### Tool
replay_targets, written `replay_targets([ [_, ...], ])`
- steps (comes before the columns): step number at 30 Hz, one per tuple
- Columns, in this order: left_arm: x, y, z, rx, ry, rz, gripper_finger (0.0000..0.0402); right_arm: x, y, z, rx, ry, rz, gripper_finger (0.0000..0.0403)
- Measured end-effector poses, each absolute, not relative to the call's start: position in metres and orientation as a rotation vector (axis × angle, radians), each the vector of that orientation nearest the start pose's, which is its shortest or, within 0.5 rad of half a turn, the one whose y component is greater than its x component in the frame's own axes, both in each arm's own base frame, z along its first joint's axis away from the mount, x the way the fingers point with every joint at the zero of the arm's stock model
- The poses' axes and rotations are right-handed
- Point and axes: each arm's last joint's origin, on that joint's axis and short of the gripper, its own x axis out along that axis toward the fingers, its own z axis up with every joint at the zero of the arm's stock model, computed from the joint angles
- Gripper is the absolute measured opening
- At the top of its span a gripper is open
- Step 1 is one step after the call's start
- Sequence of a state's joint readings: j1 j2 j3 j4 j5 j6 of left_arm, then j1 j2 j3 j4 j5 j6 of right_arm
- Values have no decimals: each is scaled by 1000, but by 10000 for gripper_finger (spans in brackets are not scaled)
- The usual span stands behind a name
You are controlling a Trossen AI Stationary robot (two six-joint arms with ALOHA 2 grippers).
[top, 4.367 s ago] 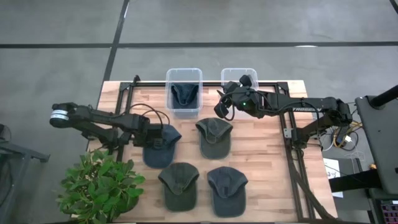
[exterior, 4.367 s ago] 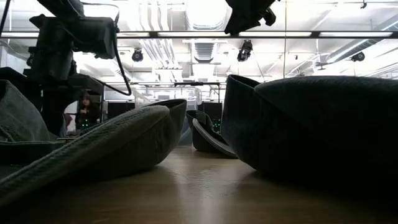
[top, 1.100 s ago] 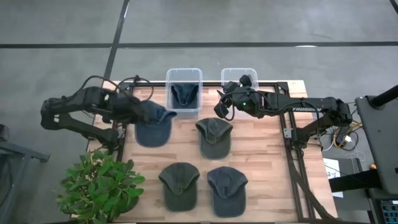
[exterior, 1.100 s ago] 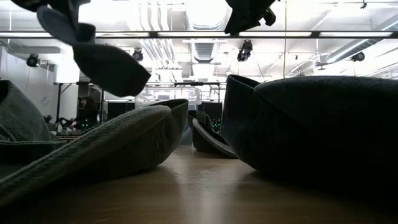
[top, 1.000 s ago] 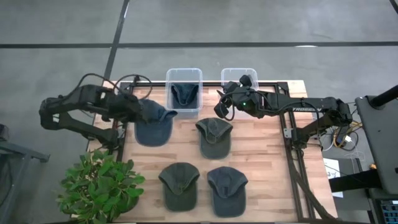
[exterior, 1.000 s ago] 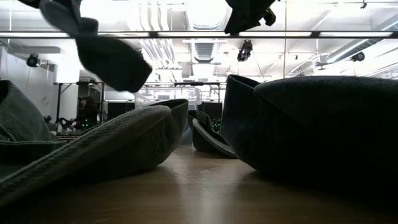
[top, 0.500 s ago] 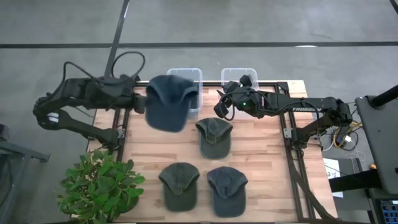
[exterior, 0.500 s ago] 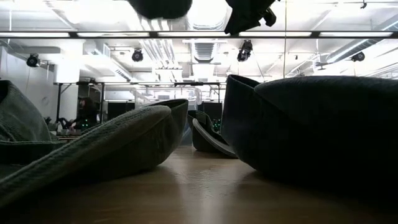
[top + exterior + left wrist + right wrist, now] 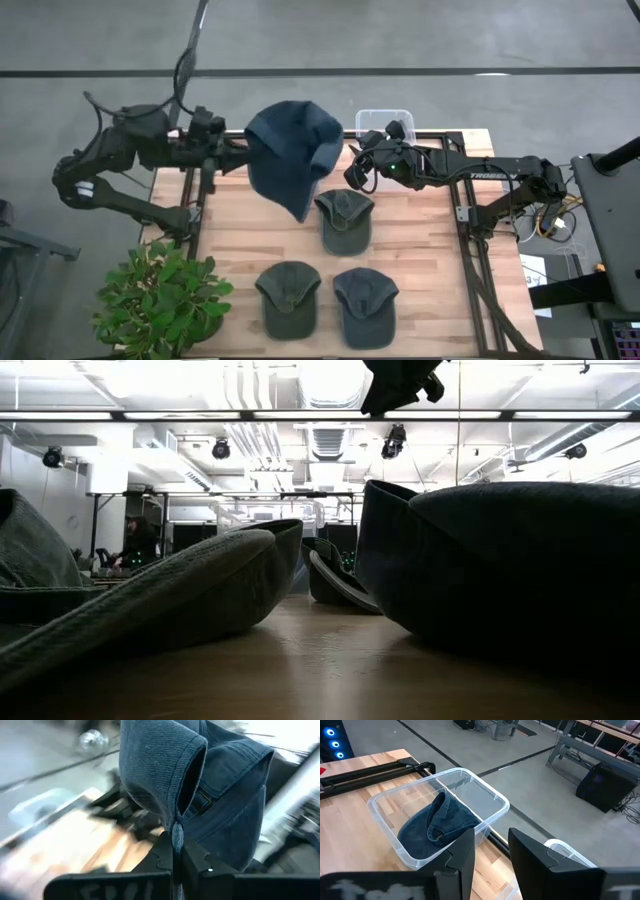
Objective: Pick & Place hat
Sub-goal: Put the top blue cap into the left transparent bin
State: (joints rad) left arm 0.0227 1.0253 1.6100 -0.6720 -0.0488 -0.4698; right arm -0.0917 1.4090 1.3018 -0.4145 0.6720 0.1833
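Note:
My left gripper (image 9: 238,157) is shut on a blue hat (image 9: 292,152), held high above the table's far left part, in front of the left bin in the high view. Two dark green hats (image 9: 345,220) (image 9: 288,296) (image 9: 365,305) and a dark blue one lie crown up on the wooden table (image 9: 430,250). My right gripper (image 9: 352,172) hovers open and empty near the far edge. Its wrist view shows a clear bin (image 9: 395,807) with another blue hat (image 9: 437,827) lying in it. My left gripper pinches a folded edge of the hat's rim (image 9: 175,831) between its two shut fingers (image 9: 162,855), close to the back strap's buckle (image 9: 202,800). The fingers come level from the table's left. The hat is lifted clear, its brim (image 9: 300,205) drooping toward the near side.
A second clear bin (image 9: 385,120) stands at the far edge beside my right gripper. A potted plant (image 9: 160,295) sits at the table's near left corner. A black frame rail (image 9: 465,230) runs along the right side. In the low view a green hat and the dark blue one fill the foreground.
My left gripper has risen and gone toward the far edge, tipping from pointing down to level and rolling. The blue hat has swung up with it, out of the low view's top, and now stands over the left bin. My right arm has kept still.

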Motion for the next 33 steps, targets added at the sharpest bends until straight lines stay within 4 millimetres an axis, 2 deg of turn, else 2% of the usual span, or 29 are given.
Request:
replay_targets([
  [6,152,-2,521,-275,-67,-177,6,303,-46,352,15,442,-788,117],
  [15,161,-3,522,-261,-82,-224,6,303,-46,352,16,442,-788,118],
  [19,167,3,514,-374,-31,-25,6,303,-46,352,15,442,-788,113],
  [27,176,19,473,-644,145,654,6,303,-46,352,-7,452,-785,112],
  [29,178,23,466,-671,164,745,5,303,-46,352,-23,459,-781,112],
  [33,193,30,456,-685,192,809,5,303,-46,352,-83,484,-766,111],
])
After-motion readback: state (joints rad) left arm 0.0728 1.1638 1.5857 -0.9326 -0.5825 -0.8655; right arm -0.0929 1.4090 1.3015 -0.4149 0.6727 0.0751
